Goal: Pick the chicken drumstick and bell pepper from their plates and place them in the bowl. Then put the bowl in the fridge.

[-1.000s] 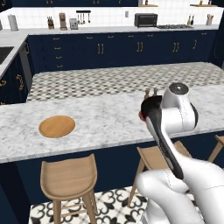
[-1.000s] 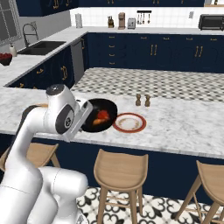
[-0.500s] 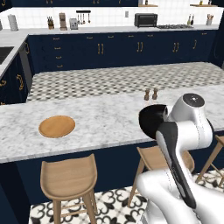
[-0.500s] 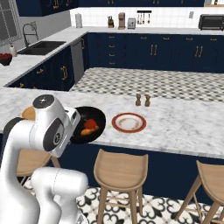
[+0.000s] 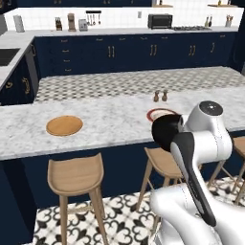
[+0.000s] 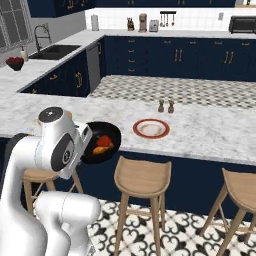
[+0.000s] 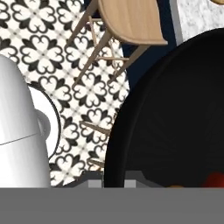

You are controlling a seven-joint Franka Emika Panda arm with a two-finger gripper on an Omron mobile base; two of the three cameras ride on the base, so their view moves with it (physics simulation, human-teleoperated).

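**Bowl off the counter, loaded**

Bowl (image 6: pixel 101 143) has swung back off the marble since a second ago, so only the fridge trip remains. It hangs tilted at the wrist, mouth toward the camera in the right view, pepper (image 6: pixel 104 140) and drumstick (image 6: pixel 99 149) inside. Gripper apparently clamps its rim; fingers are hidden. Both plates (image 6: pixel 151 128) sit bare.

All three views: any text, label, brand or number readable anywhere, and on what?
None readable.
Bowl: plain black, no marking.
Red-rimmed plate and wooden plate: no text.
Microwave on the back counter: too small to show any label.
Shakers: too small to tell.
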